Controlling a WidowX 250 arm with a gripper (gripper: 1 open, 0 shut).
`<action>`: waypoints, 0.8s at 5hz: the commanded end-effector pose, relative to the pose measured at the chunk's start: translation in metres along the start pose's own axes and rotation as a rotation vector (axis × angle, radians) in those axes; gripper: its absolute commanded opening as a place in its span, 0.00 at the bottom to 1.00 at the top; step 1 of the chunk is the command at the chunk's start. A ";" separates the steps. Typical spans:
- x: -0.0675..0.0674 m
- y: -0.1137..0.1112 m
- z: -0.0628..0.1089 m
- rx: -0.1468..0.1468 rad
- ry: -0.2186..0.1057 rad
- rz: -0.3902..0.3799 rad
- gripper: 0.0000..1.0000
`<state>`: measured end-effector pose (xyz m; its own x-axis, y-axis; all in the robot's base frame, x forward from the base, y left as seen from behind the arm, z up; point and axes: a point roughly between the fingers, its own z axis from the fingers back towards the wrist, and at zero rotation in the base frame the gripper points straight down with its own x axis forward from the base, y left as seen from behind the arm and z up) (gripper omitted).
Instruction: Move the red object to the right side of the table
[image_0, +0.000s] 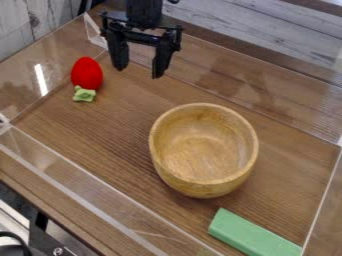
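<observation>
Beside red object (87, 72), gripper (140, 62) points down, jaws wide, empty.

From my remote station I see the table (80, 150): brown wood-grain top, clear acrylic walls (80, 195) round its edges. Lying directly on it: the red object (87, 73) at far left, green leafy end toward the camera; a wooden bowl (203, 150) near centre, upright; a flat green block (253, 235) at the near right corner
</observation>
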<state>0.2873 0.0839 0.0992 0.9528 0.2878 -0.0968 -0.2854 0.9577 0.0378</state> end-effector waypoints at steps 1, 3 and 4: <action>-0.002 -0.006 -0.002 0.023 -0.016 -0.025 1.00; -0.006 0.032 0.002 0.047 -0.021 -0.133 1.00; -0.002 0.048 -0.007 0.057 -0.019 -0.163 1.00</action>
<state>0.2681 0.1269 0.0860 0.9837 0.1383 -0.1154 -0.1311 0.9890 0.0681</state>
